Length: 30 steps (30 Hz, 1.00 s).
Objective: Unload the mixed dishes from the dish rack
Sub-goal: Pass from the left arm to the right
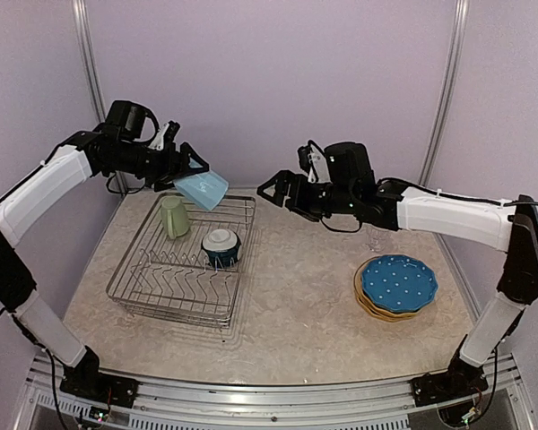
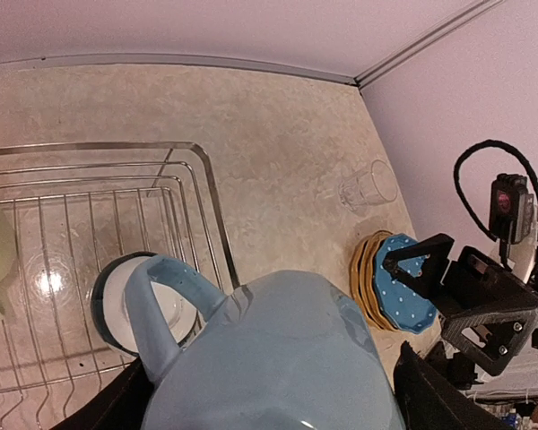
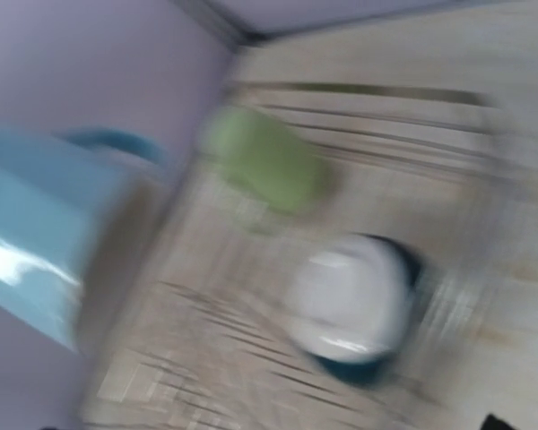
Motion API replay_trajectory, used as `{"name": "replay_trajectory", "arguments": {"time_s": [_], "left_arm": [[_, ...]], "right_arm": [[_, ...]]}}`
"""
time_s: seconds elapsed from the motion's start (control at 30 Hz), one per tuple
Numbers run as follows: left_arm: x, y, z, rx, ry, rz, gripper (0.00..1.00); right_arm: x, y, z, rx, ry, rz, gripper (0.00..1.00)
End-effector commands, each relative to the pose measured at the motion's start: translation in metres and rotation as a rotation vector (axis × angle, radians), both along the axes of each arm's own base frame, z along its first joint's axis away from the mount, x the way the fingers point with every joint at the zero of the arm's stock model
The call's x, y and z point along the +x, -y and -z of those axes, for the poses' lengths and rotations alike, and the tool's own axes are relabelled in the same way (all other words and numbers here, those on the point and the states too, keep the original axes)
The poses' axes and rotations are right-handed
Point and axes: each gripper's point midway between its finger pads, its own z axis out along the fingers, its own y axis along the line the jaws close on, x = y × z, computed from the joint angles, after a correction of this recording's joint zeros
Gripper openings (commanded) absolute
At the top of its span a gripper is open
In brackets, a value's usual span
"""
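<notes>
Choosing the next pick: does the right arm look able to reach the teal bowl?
Probably yes. The right pincer hangs open beside the dish rack, though a white bowl sits on the teal bowl, and the left pincer holds the light blue mug above the far edge.

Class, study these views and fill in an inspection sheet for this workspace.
Surface: beige marbled table.
Job's things: light blue mug in the air above the far edge of the dish rack; light green mug and bowls in the rack; plates stacked on the table, blue one on top; clear glass on the table.
Clutter: nothing seen.
Grippers: left gripper shut on the light blue mug; right gripper open, empty.
Cables: black cable looped at the right wrist.
Surroundings: lilac walls.
</notes>
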Motion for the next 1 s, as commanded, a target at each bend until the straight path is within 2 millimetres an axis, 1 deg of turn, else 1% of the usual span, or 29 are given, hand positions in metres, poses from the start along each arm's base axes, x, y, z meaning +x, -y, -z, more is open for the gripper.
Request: {"name": "replay_trajectory", "arguments": {"time_s": [0.0, 0.13, 0.23, 0.3, 0.37, 0.47, 0.57, 0.6, 0.67, 0.73, 0.8, 0.83, 0.97], "left_arm": [[-0.007, 0.013, -0.047, -0.174, 0.114, 0.087, 0.39], [-0.007, 0.015, -0.047, -0.248, 0.082, 0.125, 0.38], [-0.006, 0.014, -0.045, -0.293, 0.068, 0.135, 0.37], [-0.006, 0.016, -0.041, -0.321, 0.049, 0.142, 0.37], [-0.004, 0.019, -0.037, -0.348, 0.028, 0.149, 0.36], [-0.004, 0.025, -0.030, -0.387, -0.011, 0.169, 0.35], [-0.001, 0.030, -0.022, -0.422, -0.042, 0.180, 0.33], [0.000, 0.030, -0.019, -0.428, -0.052, 0.176, 0.32], [0.002, 0.028, -0.015, -0.430, -0.058, 0.167, 0.33], [0.003, 0.028, -0.014, -0.427, -0.057, 0.165, 0.32], [0.004, 0.028, -0.012, -0.425, -0.060, 0.169, 0.32], [0.004, 0.029, -0.010, -0.422, -0.063, 0.170, 0.33], [0.007, 0.031, -0.004, -0.416, -0.076, 0.177, 0.32]], "right_arm": [[-0.010, -0.053, -0.039, 0.330, -0.009, -0.182, 1.00], [-0.015, -0.076, -0.049, 0.493, -0.028, -0.265, 1.00], [-0.020, -0.089, -0.053, 0.604, -0.041, -0.322, 0.99], [-0.022, -0.093, -0.058, 0.665, -0.032, -0.344, 0.99], [-0.020, -0.097, -0.057, 0.704, -0.032, -0.356, 0.98], [-0.019, -0.100, -0.057, 0.750, -0.038, -0.369, 0.94], [-0.018, -0.101, -0.055, 0.804, -0.055, -0.378, 0.86], [-0.018, -0.100, -0.055, 0.820, -0.061, -0.379, 0.81], [-0.017, -0.100, -0.053, 0.843, -0.070, -0.375, 0.75], [-0.016, -0.100, -0.050, 0.848, -0.080, -0.375, 0.72], [-0.016, -0.102, -0.048, 0.848, -0.091, -0.382, 0.65], [-0.016, -0.103, -0.048, 0.852, -0.092, -0.388, 0.61], [-0.018, -0.103, -0.051, 0.868, -0.078, -0.414, 0.52]]}}
